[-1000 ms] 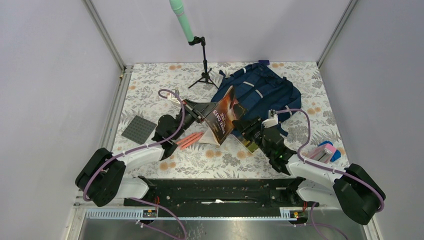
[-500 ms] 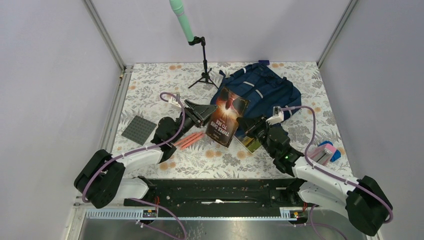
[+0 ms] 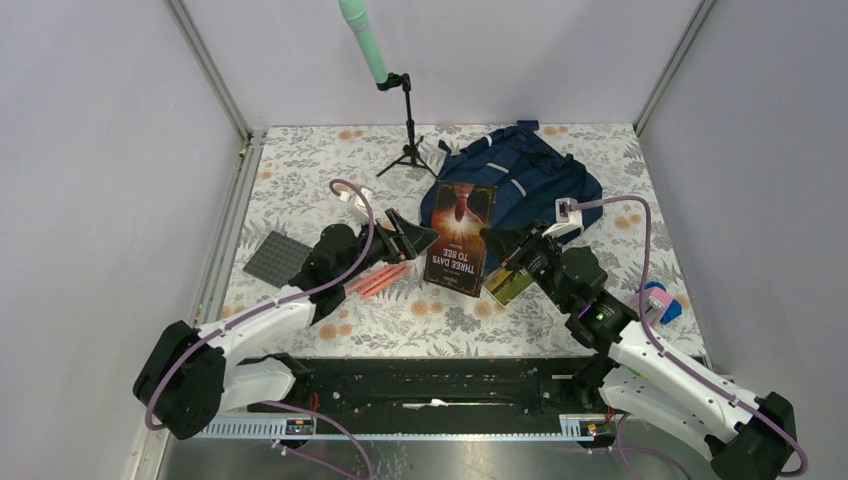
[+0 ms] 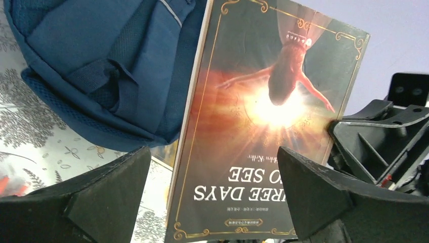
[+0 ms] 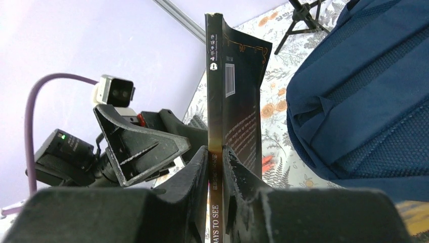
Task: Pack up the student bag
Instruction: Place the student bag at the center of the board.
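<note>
The top external view looks steeply down from above and behind the arm bases over the whole floral-patterned table (image 3: 300, 170). The left wrist view, close up, faces the front cover of the dark paperback book (image 4: 253, 152) beside the navy blue fabric backpack (image 4: 91, 50). The right wrist view, also close, meets its spine edge-on. All three views share both.

A robot test cell in a lab: plain pale walls (image 3: 100, 150) and aluminium posts (image 3: 213, 75) box in a floral-clothed counter (image 3: 300, 160), with the left arm (image 3: 270, 310) and right arm (image 3: 660, 365) bolted to a black rail (image 3: 430, 380) and a small tripod (image 3: 408, 150) behind
</note>
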Available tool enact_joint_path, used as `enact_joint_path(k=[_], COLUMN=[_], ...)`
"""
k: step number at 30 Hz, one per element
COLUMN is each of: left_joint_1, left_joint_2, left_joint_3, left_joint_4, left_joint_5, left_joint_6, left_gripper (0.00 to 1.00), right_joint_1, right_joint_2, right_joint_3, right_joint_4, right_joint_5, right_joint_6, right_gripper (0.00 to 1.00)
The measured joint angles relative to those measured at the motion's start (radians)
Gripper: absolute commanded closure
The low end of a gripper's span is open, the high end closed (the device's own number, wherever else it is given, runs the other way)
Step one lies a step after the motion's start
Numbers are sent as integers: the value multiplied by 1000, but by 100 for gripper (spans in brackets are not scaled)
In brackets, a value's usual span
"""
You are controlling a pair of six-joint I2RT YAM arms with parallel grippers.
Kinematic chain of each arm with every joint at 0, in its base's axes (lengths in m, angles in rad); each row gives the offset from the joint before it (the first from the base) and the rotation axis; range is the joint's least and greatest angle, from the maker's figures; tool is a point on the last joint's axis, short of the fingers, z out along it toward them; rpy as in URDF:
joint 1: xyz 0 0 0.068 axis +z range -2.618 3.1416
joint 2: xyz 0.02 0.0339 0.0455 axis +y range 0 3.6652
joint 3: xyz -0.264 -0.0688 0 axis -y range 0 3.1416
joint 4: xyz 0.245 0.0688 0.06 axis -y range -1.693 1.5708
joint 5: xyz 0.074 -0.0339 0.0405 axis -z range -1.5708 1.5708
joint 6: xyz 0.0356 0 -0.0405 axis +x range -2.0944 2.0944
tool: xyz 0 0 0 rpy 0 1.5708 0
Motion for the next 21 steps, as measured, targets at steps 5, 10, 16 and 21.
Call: enact_joint_path(k=[5, 10, 16, 21], left_joint_1=[15, 43, 68, 69], left_joint_2=[89, 195, 216, 214], left_joint_3=[37, 27, 21, 12], left_joint_4=[47, 174, 316, 386], left_joint_5=[103, 229, 315, 359], left_joint_6=[54, 6, -52, -83], left_gripper=[1, 1, 1, 1], right_joint_1=[0, 0, 0, 0], right_joint_2=[-2, -9, -35, -57], right_joint_3=[5, 6, 47, 68], right_joint_4=[-51, -73, -98, -98], right_joint_5=[-15, -42, -95, -129], right_joint_6=[-14, -8, 16, 47], right_gripper=[100, 100, 100, 100])
